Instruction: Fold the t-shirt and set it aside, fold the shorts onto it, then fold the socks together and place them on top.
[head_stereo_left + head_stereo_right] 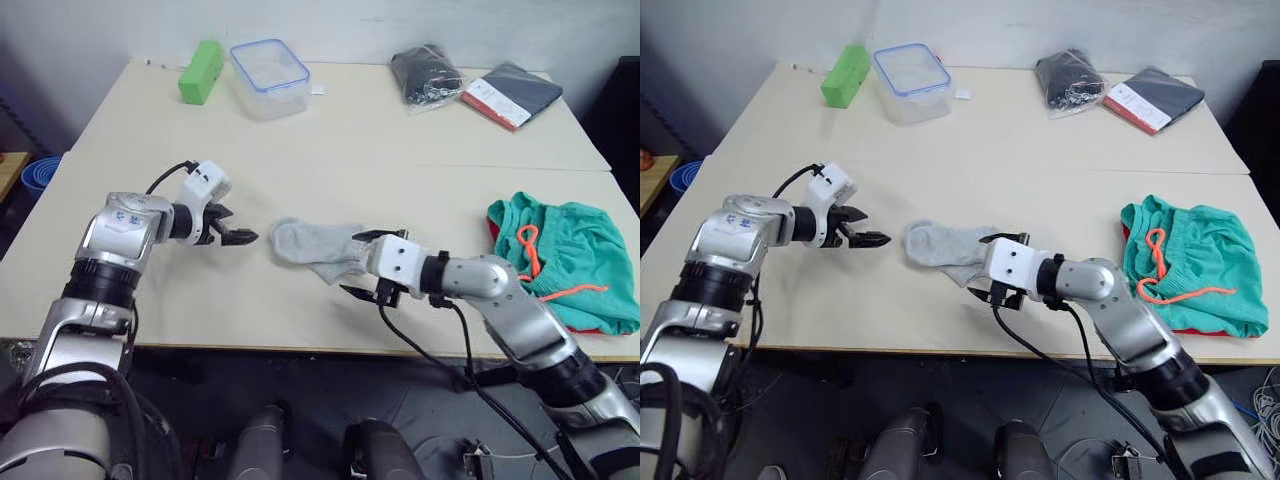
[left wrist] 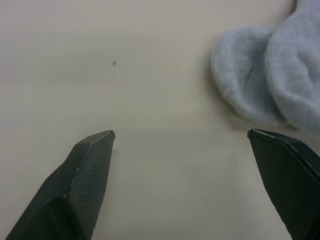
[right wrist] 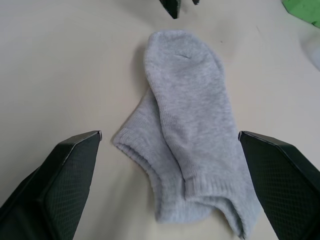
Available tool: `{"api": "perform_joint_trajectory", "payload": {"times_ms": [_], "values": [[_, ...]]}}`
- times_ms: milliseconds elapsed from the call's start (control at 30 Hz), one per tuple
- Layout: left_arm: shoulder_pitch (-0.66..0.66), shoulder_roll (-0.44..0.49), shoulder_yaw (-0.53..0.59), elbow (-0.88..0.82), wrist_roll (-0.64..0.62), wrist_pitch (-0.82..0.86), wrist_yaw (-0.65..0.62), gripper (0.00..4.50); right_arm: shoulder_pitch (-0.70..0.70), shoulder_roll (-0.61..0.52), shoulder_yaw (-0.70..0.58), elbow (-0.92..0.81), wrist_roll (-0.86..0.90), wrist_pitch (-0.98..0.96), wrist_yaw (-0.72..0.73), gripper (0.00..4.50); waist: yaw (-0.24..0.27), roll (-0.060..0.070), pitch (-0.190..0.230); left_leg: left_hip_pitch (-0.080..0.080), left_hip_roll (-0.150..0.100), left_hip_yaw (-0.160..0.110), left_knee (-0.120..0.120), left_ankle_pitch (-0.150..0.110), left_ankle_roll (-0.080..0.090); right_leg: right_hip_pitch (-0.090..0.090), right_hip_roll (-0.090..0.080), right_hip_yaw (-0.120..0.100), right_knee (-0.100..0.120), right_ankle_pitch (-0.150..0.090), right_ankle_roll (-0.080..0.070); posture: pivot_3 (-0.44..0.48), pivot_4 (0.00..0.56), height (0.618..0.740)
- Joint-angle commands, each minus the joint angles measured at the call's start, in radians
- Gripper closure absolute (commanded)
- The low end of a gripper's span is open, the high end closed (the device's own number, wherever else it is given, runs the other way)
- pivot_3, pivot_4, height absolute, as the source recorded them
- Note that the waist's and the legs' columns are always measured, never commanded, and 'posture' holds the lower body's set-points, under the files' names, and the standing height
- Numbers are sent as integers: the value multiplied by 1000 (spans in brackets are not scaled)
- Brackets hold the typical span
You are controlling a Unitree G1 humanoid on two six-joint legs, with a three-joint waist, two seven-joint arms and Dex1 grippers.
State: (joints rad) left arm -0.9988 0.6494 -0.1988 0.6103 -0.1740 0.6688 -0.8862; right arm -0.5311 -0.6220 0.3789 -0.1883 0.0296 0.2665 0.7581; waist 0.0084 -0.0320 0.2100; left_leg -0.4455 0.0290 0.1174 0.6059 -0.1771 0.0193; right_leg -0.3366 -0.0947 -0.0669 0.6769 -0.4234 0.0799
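Two grey socks (image 1: 315,248) lie stacked one over the other on the pale bench (image 1: 330,150), near its front edge and right between both sets of jaws. The left gripper (image 1: 243,237) sits at about 9 o'clock from the socks, tips aimed at the toe end, jaws apart with nothing in them and a sliver of bare bench between them and the cloth. In the left wrist view the rounded toes (image 2: 265,80) are just ahead of the open fingers, off toward one side rather than centred.

The right gripper (image 1: 362,263) comes in from roughly 4 o'clock, at the cuff end. Its jaws are spread wide too, empty, and in the right wrist view the socks (image 3: 187,130) lie squarely in the gap between the two fingers, cuffs nearest, toes pointing away.

Over at 3 o'clock, well apart from the socks, the teal shorts (image 1: 570,255) with the orange drawstring (image 1: 535,262) sit folded on the red t-shirt (image 1: 585,328), which only peeks out at the edges.

Far side of the bench, 12 o'clock-ish: a green block (image 1: 201,70), a clear lidded box (image 1: 270,76), a black bagged bundle (image 1: 425,72) and a dark flat packet (image 1: 512,93).
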Motion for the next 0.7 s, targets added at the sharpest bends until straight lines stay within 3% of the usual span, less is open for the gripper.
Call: {"api": "perform_joint_trajectory", "payload": {"times_ms": [33,267,300,367,567,700], "values": [[-78,-51,7,117,27,-68,-36,37,-25,39,-3,54,-43,-41,-12,0,-6,0,0,0,0,0,0,0,0,0,0,0,1,0,0,0,150,740],[-152,-134,-2,300,99,-173,-65,37,-51,89,-9,149,-100,-66,-19,0,-28,0,0,0,1,0,0,0,0,-2,1,0,4,0,0,0,150,740],[-160,-142,0,325,111,-186,-58,10,-51,96,-10,157,-105,-65,-20,185,-32,0,0,0,1,0,0,0,0,-2,1,0,4,0,0,0,150,740],[-174,-158,7,367,125,-206,-51,420,-50,105,-8,168,-117,-70,-20,599,-35,0,0,0,1,0,0,0,0,-2,1,0,4,0,0,0,150,740],[-196,-180,29,430,144,-205,-61,2259,-45,115,1,203,-155,-102,-14,2741,-36,0,0,0,1,0,1,0,0,-2,0,0,5,0,0,0,150,740],[-138,-161,9,322,146,-130,-138,3572,-52,86,-10,218,-164,-161,25,4216,-36,0,0,0,1,0,1,0,0,-2,0,0,5,0,0,0,150,740]]}}
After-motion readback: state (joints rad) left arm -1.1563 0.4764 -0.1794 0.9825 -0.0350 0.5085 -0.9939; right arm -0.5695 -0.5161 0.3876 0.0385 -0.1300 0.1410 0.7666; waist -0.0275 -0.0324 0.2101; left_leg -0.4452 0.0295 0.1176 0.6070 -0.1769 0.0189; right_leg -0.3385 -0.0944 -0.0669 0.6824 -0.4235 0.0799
